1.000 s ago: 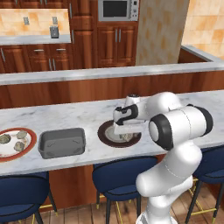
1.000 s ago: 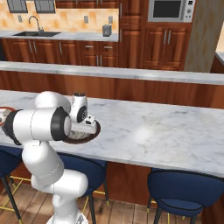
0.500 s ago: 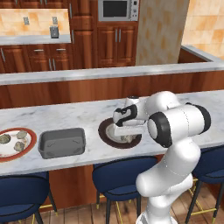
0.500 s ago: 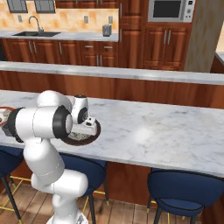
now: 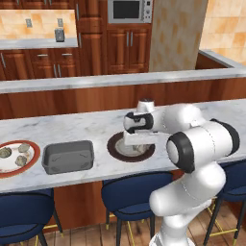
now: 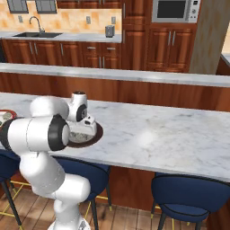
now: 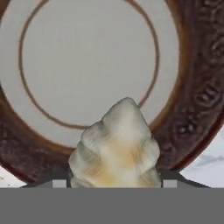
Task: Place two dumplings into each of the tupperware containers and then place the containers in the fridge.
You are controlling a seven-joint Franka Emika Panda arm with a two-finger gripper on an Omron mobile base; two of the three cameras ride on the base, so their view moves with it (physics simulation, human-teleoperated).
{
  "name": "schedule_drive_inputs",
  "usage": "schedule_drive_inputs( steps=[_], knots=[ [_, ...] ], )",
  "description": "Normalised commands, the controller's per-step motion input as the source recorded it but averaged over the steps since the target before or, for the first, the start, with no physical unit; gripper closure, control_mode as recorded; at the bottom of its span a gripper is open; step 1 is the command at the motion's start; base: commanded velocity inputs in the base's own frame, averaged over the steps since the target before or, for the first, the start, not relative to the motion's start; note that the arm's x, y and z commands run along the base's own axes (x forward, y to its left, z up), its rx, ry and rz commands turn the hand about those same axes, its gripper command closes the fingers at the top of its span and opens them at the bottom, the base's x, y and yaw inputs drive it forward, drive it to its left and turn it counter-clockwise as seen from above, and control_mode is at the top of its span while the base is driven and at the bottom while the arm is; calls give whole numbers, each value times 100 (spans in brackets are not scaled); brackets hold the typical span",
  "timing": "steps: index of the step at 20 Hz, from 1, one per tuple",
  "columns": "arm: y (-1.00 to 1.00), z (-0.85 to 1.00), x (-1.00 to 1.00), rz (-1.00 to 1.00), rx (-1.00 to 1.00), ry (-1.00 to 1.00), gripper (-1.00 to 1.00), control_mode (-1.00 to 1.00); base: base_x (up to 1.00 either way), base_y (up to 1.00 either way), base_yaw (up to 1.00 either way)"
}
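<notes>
Down at the dark brown-rimmed plate (image 5: 114, 147) (image 6: 97, 133) (image 7: 192, 87) on the marble counter is my gripper (image 5: 137, 144) (image 6: 84, 130) (image 7: 113, 183). In the hand view a pale lumpy dumpling (image 7: 116, 148) fills the gap between the fingertips (image 7: 59, 183), over the plate's near rim, and the jaws are shut on it. A dark grey tupperware container (image 5: 67, 156) sits to the plate's left with nothing in it. Farther left, a red-rimmed plate (image 5: 34, 161) (image 6: 3, 117) carries three dumplings (image 5: 6, 153). The fridge is out of view.
A raised wooden ledge (image 5: 96, 81) runs behind the counter. Blue stools (image 5: 129, 194) (image 6: 188, 197) stand along the front edge. Bare marble (image 6: 157, 134) stretches to the right of the brown plate. A microwave (image 5: 127, 9) is set in the far cabinets.
The hand has risen a little from the brown-rimmed plate and the jaws have narrowed onto the dumpling. The container and the red-rimmed plate have stayed put.
</notes>
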Motion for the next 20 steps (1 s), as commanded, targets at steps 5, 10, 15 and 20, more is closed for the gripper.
schedule_drive_inputs(
  steps=[5,10,15,20],
  knots=[
    [26,100,-68,-12,1,6,100,-100,0,0,0],
    [86,61,-47,-9,0,5,100,-100,0,0,0],
    [100,17,3,0,-3,-1,100,-100,0,0,0],
    [95,0,26,0,-6,-8,100,-100,0,0,0]
  ],
)
